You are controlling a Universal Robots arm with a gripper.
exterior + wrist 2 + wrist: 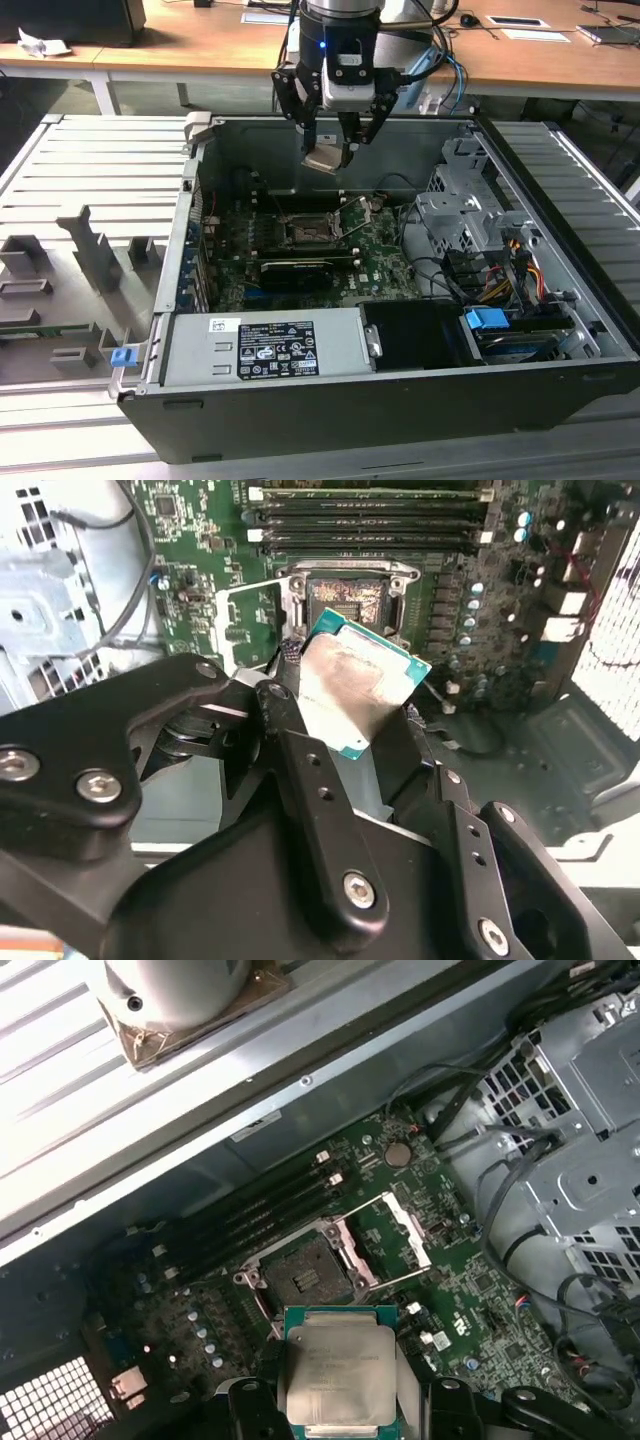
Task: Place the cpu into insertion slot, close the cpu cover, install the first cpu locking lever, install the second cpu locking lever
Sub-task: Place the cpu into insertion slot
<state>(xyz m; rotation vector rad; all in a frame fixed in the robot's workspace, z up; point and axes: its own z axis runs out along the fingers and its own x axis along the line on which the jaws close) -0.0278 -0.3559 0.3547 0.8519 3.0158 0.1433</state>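
My gripper [328, 152] hangs above the open computer case, shut on the cpu [322, 160], a flat square chip with a dull silver face. In both wrist views the black fingers clamp the cpu [355, 685] [338, 1370] by two opposite edges, and it is tilted. The insertion slot [305, 1275] [350, 600] lies bare on the green board, below and a little apart from the chip. Beside the slot the cpu cover [408, 1228] stands flipped open.
Memory sticks [260, 1210] run along one side of the slot. A long black card [295, 272], a grey power supply [265, 345] and a metal drive cage [470, 210] with cables fill the case. A grey fixture tray [80, 270] lies at the exterior view's left.
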